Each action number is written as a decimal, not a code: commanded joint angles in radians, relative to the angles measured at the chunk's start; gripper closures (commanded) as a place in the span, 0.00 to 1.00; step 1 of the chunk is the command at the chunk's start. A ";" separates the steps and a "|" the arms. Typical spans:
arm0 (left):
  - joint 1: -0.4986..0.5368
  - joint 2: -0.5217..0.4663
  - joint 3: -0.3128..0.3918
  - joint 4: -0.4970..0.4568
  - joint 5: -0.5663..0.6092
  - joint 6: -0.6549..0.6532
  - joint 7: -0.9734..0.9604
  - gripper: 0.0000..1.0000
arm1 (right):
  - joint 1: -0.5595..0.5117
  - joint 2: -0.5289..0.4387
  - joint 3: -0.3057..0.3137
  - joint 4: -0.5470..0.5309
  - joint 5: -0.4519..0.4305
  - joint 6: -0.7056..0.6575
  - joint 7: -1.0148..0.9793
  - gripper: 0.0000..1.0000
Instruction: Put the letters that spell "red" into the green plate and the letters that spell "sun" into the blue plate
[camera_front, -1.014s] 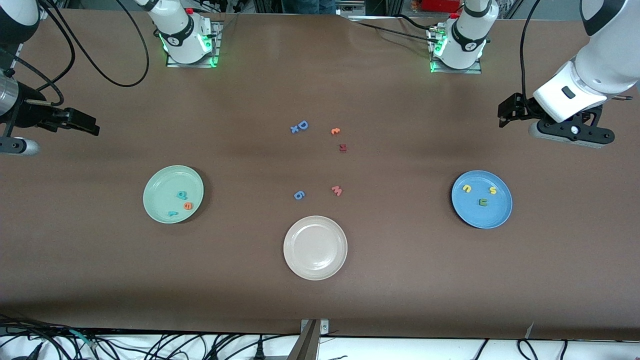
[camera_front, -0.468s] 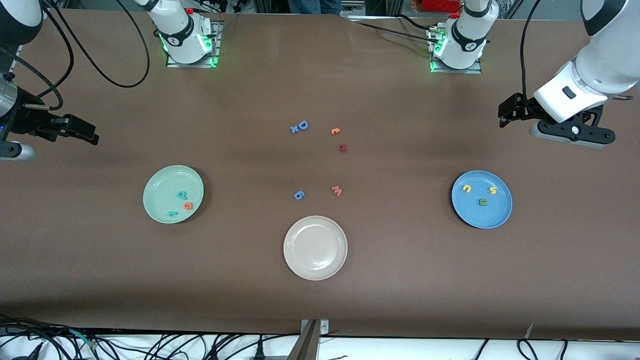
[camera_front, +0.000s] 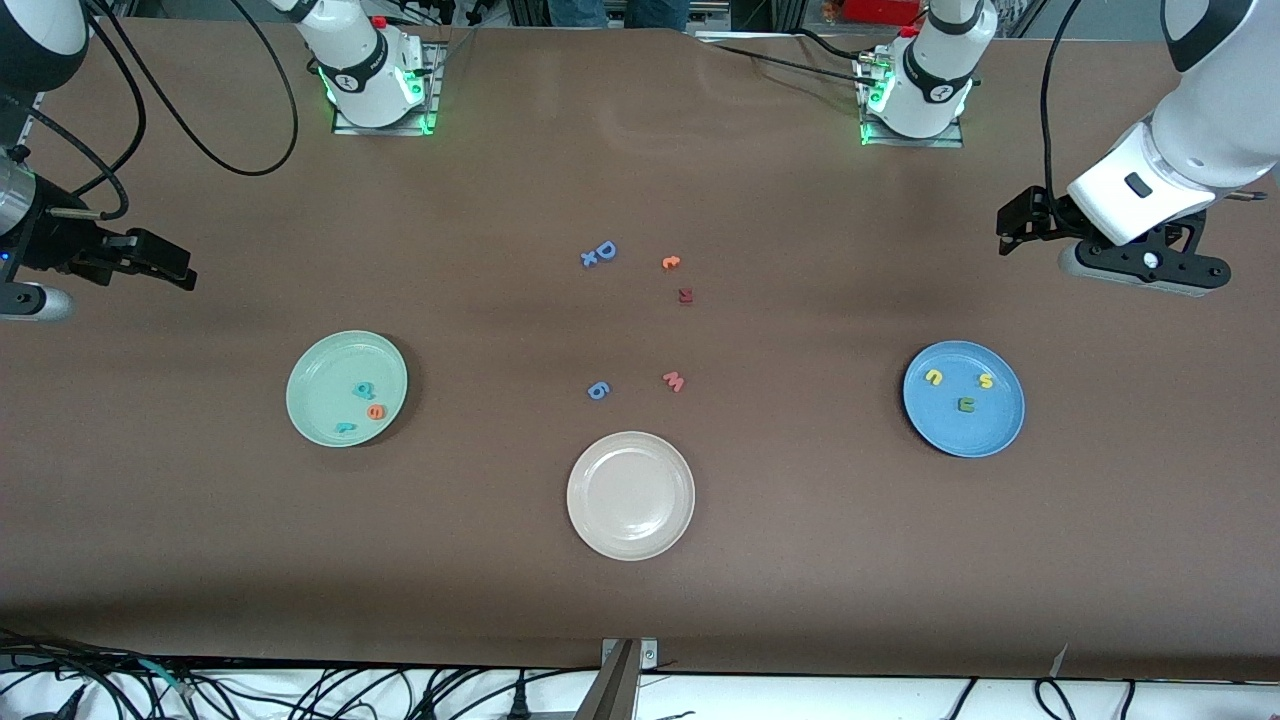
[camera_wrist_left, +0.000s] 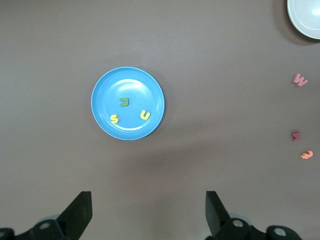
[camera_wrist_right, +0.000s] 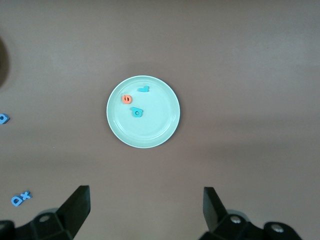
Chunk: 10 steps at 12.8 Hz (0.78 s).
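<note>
The green plate (camera_front: 312, 372) lies toward the right arm's end of the table. In it are a teal "d" (camera_front: 363, 391), an orange "e" (camera_front: 376, 411) and a small teal "r" (camera_front: 345, 427). The blue plate (camera_front: 992, 426) lies toward the left arm's end and holds a yellow "u" (camera_front: 933, 377), a yellow "s" (camera_front: 986, 380) and an olive letter (camera_front: 966, 404). My right gripper (camera_front: 170, 265) hangs open and empty over bare table beside the green plate (camera_wrist_right: 150, 131). Over bare table beside the blue plate (camera_wrist_left: 136, 84), my left gripper (camera_front: 1012, 226) is also open and empty.
An empty beige plate (camera_front: 630, 495) sits at mid-table, nearest the front camera. Loose letters lie in the middle: a blue "D" with an "x" (camera_front: 600, 253), an orange piece (camera_front: 670, 262), a dark red letter (camera_front: 685, 295), a pink "w" (camera_front: 673, 381) and a blue "6" (camera_front: 598, 390).
My right gripper has shifted slightly toward the front camera. The left arm, the plates and the letters have not moved.
</note>
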 joint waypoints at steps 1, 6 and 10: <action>0.004 0.013 -0.005 0.031 -0.007 -0.024 -0.004 0.00 | 0.010 0.008 -0.011 0.017 -0.010 0.000 -0.018 0.00; 0.003 0.013 -0.003 0.031 -0.007 -0.024 -0.004 0.00 | 0.012 0.016 -0.009 0.017 -0.007 -0.002 -0.019 0.00; 0.004 0.013 -0.003 0.031 -0.007 -0.024 -0.004 0.00 | 0.006 0.016 -0.011 0.017 -0.004 -0.002 -0.019 0.00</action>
